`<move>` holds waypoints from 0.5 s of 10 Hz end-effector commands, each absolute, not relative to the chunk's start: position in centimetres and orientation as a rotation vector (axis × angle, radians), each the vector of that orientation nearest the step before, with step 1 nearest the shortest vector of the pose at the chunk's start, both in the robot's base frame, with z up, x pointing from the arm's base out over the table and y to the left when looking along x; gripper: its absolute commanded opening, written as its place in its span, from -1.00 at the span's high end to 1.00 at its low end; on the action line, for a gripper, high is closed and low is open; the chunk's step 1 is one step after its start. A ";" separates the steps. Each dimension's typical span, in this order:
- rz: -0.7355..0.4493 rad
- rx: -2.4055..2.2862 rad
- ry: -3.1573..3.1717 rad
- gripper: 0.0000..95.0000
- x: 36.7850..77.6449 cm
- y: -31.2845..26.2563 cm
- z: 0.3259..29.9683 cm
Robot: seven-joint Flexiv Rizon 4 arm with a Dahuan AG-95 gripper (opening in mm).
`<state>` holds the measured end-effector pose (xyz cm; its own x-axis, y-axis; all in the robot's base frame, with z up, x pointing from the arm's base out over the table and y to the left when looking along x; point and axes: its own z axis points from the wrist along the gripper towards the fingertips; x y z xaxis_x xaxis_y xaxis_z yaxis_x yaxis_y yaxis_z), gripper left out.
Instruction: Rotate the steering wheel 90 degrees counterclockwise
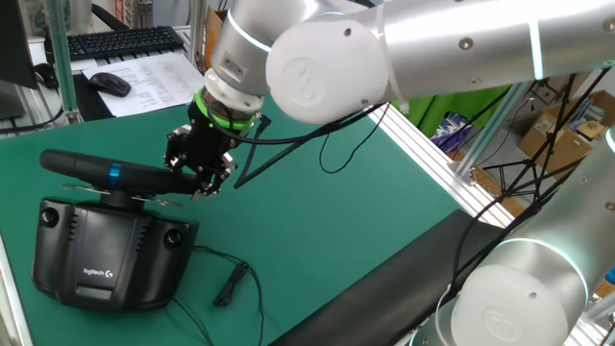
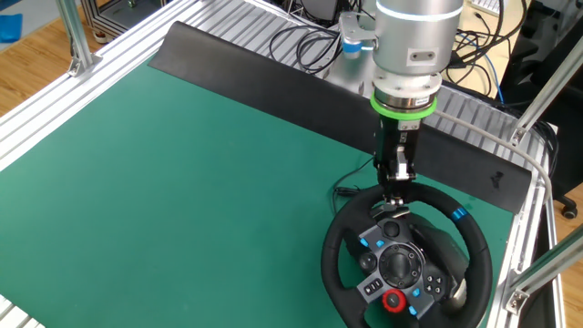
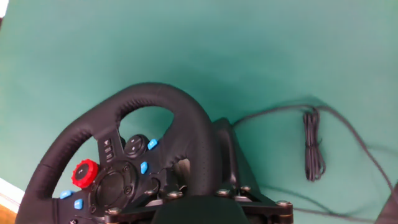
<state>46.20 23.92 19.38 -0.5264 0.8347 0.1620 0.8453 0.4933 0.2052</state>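
Observation:
The steering wheel (image 1: 86, 168) is a black rim with a blue stripe (image 1: 113, 175), seen edge-on above its black Logitech base (image 1: 96, 250). In the other fixed view the wheel (image 2: 342, 246) faces up, with the stripe (image 2: 458, 215) at the upper right and a red knob on the hub. My gripper (image 2: 393, 199) comes straight down on the far side of the rim and looks shut on it. It sits at the rim's right end in the one fixed view (image 1: 200, 185). The hand view shows the rim (image 3: 155, 102) running under the hand; the fingertips are hidden.
A black cable with a tied-up bundle lies on the green mat right of the base, and shows in the hand view (image 3: 313, 146). A keyboard (image 1: 120, 40) and mouse (image 1: 110, 84) lie beyond the mat. An aluminium frame (image 2: 537, 182) runs close to the wheel.

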 end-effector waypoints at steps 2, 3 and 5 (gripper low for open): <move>-0.430 -1.556 -2.612 0.20 45.6 23.3 21.8; -0.453 -1.574 -2.582 0.20 45.3 23.3 22.4; -0.460 -1.624 -2.540 0.20 44.9 23.9 23.1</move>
<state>44.63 23.81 23.06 -0.4336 0.8712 0.2302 0.8966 0.3913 0.2074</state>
